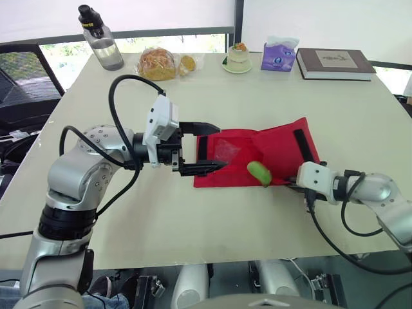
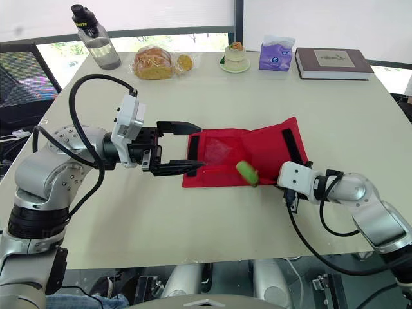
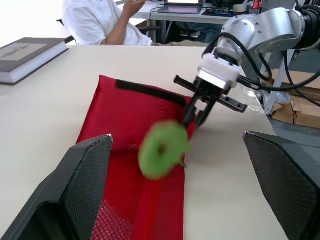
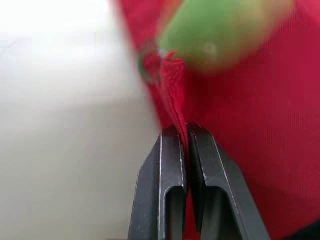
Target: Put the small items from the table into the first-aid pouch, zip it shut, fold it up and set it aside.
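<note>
The red first-aid pouch (image 1: 277,145) lies opened flat at the table's middle, with black strips at both ends and a mesh pocket at its left. A green tag (image 1: 259,172) sits at its front edge, by the zip. My right gripper (image 1: 291,184) is shut on the pouch's red edge just right of the green tag (image 4: 220,30); the right wrist view shows fabric pinched between its fingers (image 4: 172,165). My left gripper (image 1: 207,147) is open, with its fingers standing either side of the pouch's left end. From the left wrist I see the pouch (image 3: 130,110), the tag (image 3: 162,150) and the right gripper (image 3: 195,112).
Along the far table edge stand a water bottle (image 1: 101,38), bagged bread (image 1: 158,62), a small dessert on a plate (image 1: 238,58), a purple tissue pack (image 1: 279,55) and a book (image 1: 335,63). A person in a white shirt (image 3: 100,20) sits beyond the table.
</note>
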